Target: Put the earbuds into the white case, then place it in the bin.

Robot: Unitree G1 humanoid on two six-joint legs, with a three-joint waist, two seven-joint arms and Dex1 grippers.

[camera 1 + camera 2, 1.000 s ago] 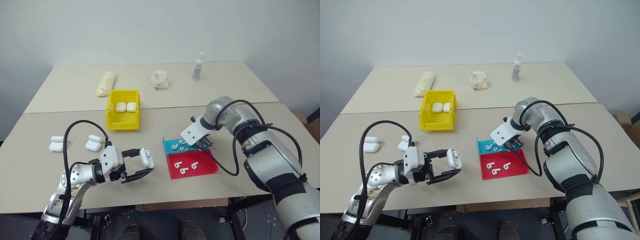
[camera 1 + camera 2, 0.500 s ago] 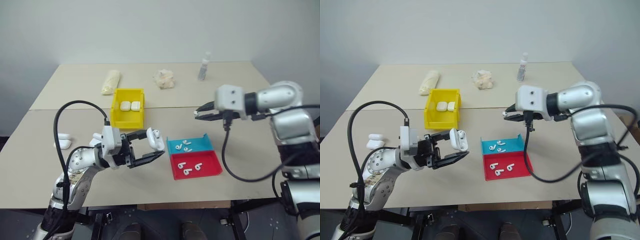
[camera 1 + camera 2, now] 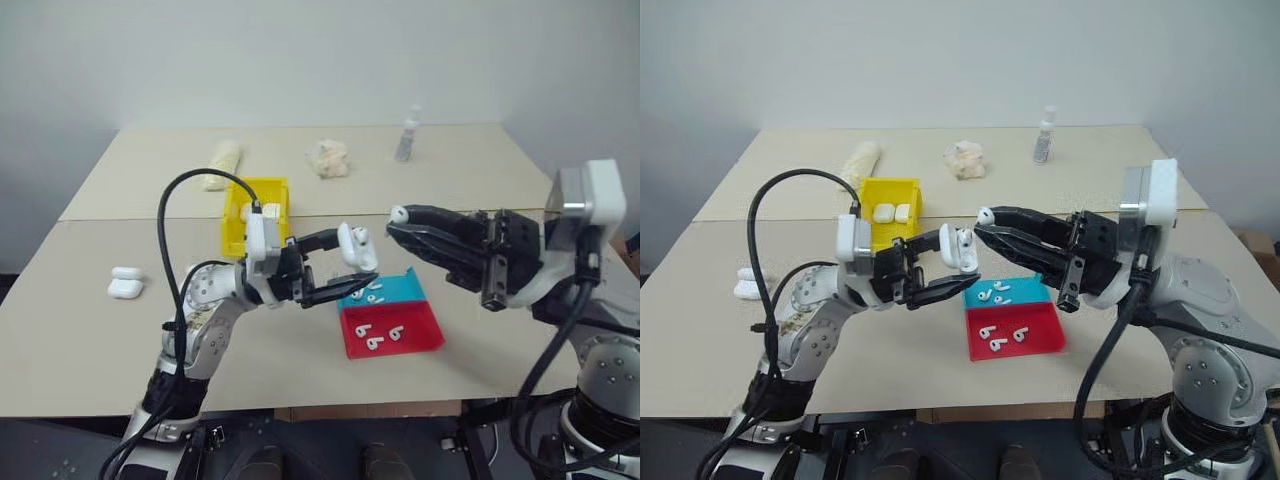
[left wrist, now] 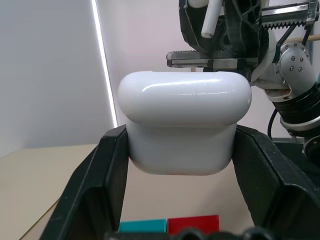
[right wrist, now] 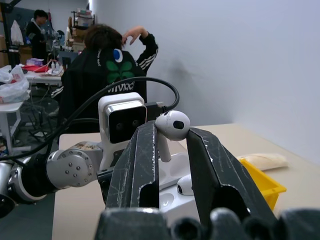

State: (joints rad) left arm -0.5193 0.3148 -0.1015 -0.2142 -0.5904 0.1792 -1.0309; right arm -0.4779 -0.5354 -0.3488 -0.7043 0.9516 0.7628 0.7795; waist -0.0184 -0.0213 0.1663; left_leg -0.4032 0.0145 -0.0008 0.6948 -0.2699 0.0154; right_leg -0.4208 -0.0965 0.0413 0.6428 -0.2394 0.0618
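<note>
My left gripper (image 3: 350, 262) is shut on the white case (image 3: 355, 245), holding it in the air with its lid flipped open. In the right wrist view an earbud (image 5: 185, 185) sits inside that case (image 5: 170, 167). My right gripper (image 3: 396, 222) points at the case from the right, shut on one earbud (image 3: 398, 214), whose head sticks out above the fingertips (image 5: 150, 150). The earbud hangs just beside the open case. Several more earbuds lie in the teal tray (image 3: 395, 290) and the red tray (image 3: 420, 330). The yellow bin (image 3: 232, 225) stands behind my left arm with two cases (image 3: 888, 212) in it.
Another white case (image 3: 125, 283) lies on the table at the left. A spray bottle (image 3: 406, 135), a crumpled cloth (image 3: 327, 158) and a rolled cloth (image 3: 220, 160) sit at the back. A seated person (image 5: 107, 65) shows in the right wrist view.
My right gripper lifted off the teal tray with an earbud and swung round to point left at the case. My left gripper rose and moved right with the case.
</note>
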